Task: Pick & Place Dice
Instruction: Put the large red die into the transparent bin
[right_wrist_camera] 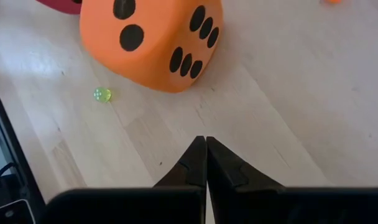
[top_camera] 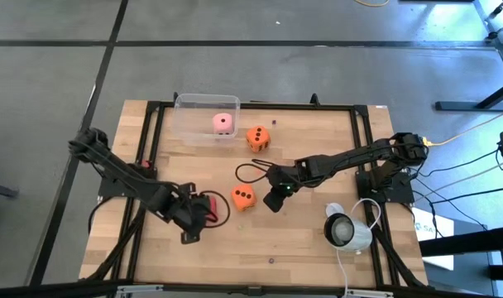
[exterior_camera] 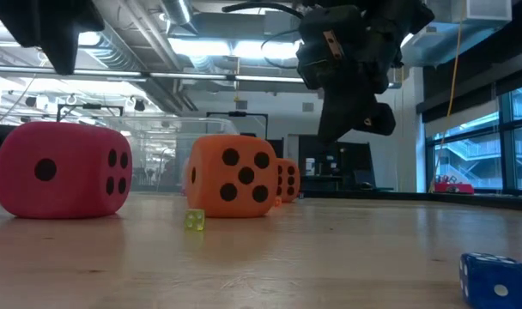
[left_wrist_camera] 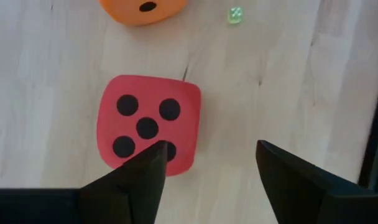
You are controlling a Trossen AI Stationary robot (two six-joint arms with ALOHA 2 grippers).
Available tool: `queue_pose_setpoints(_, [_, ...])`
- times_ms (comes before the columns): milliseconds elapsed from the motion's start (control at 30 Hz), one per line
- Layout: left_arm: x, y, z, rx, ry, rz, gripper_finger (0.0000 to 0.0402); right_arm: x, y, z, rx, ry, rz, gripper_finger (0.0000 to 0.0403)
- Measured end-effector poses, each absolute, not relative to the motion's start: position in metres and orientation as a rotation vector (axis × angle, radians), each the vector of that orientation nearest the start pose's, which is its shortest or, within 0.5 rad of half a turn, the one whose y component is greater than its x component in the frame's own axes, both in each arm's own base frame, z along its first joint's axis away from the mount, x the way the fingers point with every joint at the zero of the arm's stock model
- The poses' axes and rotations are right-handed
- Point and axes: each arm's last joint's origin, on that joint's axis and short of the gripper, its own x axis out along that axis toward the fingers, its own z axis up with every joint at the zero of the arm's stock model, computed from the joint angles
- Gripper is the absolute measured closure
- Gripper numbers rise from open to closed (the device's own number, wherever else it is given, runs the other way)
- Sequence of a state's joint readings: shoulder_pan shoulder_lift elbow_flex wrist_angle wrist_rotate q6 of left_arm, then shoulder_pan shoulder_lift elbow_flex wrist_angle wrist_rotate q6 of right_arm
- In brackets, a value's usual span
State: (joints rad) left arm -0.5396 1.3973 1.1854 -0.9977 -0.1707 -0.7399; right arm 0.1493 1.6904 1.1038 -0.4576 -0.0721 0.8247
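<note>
Open left gripper (left_wrist_camera: 207,171) above red die (left_wrist_camera: 148,127)

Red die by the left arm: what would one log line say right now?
left gripper: open over red die, not gripping | right gripper: shut, empty, beside orange die | pink die: in clear bin

Far orange die (exterior_camera: 287,180) mostly hidden behind near one (exterior_camera: 231,176); blue die (exterior_camera: 497,281) cut off.

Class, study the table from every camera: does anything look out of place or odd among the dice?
Mostly tidy. The pale pink foam die sits in the clear plastic tub; the others stand on the wood. Odd ones out: a tiny yellow-green die and a small blue die, far smaller than the rest.
</note>
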Motion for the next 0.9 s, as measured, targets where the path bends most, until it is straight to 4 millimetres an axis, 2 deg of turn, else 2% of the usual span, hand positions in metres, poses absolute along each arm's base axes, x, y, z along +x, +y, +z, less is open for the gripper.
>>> queue_pose_setpoints(167, [0.236, -0.134, 0.266, -0.142, 1.194, 0.15, 0.014, 0.333, 0.052, 0.196, 0.681, 1.063, -0.231, 0.0403])
queue_pose_setpoints(333, [0.248, -0.138, 0.245, -0.048, 1.221, 0.209, 0.0139, 0.332, 0.052, 0.196, 0.681, 1.083, -0.222, 0.0403])
queue_pose_setpoints(633, [0.257, -0.147, 0.221, 0.049, 1.258, 0.253, 0.0139, 0.326, 0.052, 0.193, 0.637, 1.147, -0.221, 0.0403])
queue_pose_setpoints(900, [0.265, -0.161, 0.178, 0.2, 1.317, 0.371, 0.0139, 0.324, 0.053, 0.192, 0.612, 1.18, -0.179, 0.0403])
